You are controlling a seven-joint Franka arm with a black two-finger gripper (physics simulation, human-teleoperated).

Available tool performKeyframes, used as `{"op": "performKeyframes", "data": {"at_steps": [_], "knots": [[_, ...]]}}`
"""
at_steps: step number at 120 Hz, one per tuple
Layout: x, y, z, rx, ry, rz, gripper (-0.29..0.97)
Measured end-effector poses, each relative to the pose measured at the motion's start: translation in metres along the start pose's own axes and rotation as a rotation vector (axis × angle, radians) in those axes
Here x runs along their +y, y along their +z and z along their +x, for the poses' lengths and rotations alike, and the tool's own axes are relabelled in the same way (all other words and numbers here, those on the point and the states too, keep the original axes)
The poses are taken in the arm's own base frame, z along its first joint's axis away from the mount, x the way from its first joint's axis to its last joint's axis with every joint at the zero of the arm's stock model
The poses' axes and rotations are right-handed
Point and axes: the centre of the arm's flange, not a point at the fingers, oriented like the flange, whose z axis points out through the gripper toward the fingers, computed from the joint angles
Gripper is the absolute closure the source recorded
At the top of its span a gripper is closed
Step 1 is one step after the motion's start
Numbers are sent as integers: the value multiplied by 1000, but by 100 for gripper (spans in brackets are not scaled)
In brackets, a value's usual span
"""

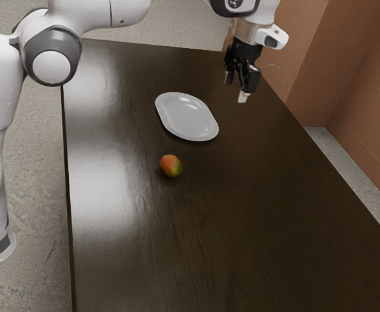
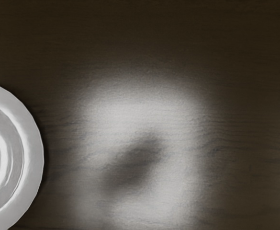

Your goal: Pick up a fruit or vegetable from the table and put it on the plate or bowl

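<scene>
Fruit [image 1: 171,166], red-green, on dark table [image 1: 254,214] near white plate [image 1: 186,116]; gripper [image 1: 237,88] hovers beside plate's far end, jaws released, holding nothing

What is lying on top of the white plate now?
Nothing: the plate is bare in the exterior view. The fruit lies on the table, apart from it. The table surface under the plate is covered.

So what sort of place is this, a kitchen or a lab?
Likely a bare test room, simulated, not a kitchen: one dark wooden table holding a white plate and one fruit, a grey speckled floor, plain brown walls.
</scene>
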Motion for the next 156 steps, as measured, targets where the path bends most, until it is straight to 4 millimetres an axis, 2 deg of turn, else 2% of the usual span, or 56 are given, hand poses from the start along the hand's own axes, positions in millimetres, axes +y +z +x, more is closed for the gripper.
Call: {"op": "performKeyframes", "data": {"at_steps": [32, 42, 47, 54, 61, 68, 72, 86, 103, 113, 119, 132, 141, 156], "knots": [[2, -3, 3, 27, 0, -1, 0], [26, -10, -7, 14, 43, -10, 0], [40, 0, -12, -32, 66, -12, 0], [48, 43, -26, -136, 76, -4, 0], [51, 78, -48, -203, 75, 5, 0], [49, 110, -57, -246, 65, 7, 0], [46, 122, -59, -254, 54, 7, 0], [28, 128, -68, -229, 3, 7, 0], [3, 125, -75, -203, -80, 7, 0], [-8, 133, -94, -208, -102, 11, 0], [-2, 144, -95, -218, -90, 11, 0], [25, 165, -93, -238, -42, 6, 0], [42, 183, -101, -258, -18, -5, 0], [50, 187, -105, -247, -7, -16, 0]]}}
